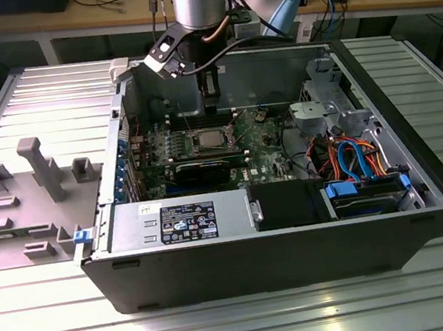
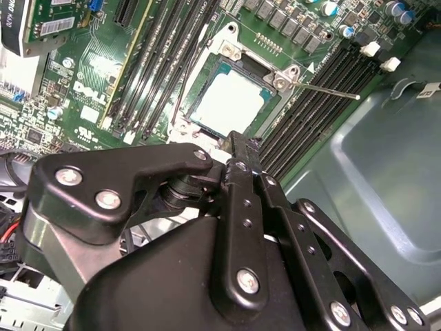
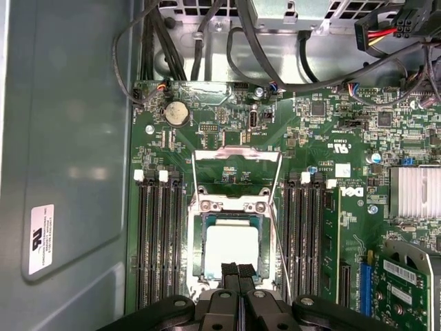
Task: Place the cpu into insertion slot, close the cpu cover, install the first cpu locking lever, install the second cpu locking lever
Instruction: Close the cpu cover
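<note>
Jaws: we see the black gripper (image 3: 238,270) with its jaws pressed together and nothing between them, at one edge of the chip; we cannot tell if they touch it.
Chip: the small flat square silver cpu (image 3: 231,247) lies inside the square metal-rimmed insertion slot (image 3: 196,243).
Cover: the thin silver frame-shaped cpu cover (image 3: 236,153) stands open, tipped away from the slot.
Lever: a thin steel wire locking lever (image 3: 278,241) stands free beside the slot.
Risk: we judge that the tips bearing on the chip could skew it and bend pins. A cover closed over a skewed chip would jam.
Risk, outward: the tips could snag the lever or the long black memory slots (image 3: 160,241) close alongside.
</note>
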### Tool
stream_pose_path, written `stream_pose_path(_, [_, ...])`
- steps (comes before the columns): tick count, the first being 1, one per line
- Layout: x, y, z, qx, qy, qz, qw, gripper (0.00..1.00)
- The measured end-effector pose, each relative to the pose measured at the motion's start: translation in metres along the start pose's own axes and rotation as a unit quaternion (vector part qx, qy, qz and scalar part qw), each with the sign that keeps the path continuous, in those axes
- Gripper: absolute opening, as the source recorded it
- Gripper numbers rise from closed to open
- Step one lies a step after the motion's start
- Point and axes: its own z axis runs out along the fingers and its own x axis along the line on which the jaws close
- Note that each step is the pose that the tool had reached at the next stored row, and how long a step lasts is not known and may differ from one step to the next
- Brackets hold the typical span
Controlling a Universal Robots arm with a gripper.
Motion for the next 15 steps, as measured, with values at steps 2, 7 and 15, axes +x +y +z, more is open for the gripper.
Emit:
stream_pose_path(2, [0.0, 0.0001, -0.0014, 0.0, 0.0, 0.0, 1.0, 0.11])
stream_pose_path(7, [0.0, 0.0002, -0.0038, -0.0001, 0.0001, 0.0, 1.0, 0.11])
stream_pose_path(15, [0.0, 0.0002, -0.0041, 0.0, 0.0, 0.0, 1.0, 0.11])
